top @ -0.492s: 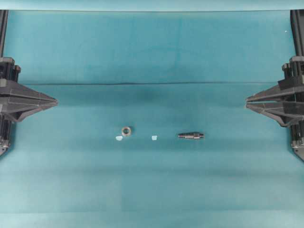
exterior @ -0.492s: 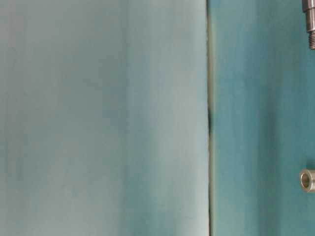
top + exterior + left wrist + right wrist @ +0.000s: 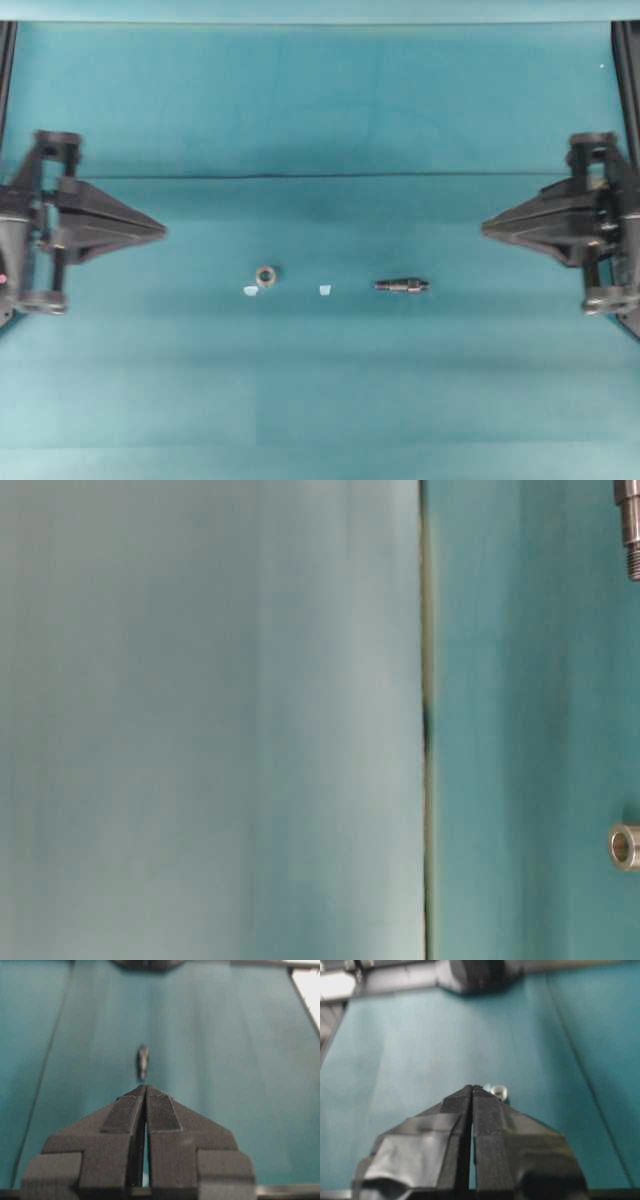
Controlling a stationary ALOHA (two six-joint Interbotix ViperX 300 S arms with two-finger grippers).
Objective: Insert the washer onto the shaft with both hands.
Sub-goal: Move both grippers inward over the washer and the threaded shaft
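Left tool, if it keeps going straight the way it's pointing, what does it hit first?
Probably nothing soon: the left tool points across the table, and the washer lies slightly to one side of that line; height is unclear.

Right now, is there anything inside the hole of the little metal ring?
No. The washer lies on the teal cloth with its hole empty; the shaft lies apart from it. The cloth under it is hidden.

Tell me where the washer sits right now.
Overhead view: the washer lies left of centre on the teal mat, touching a pale scrap, with the shaft to its right.
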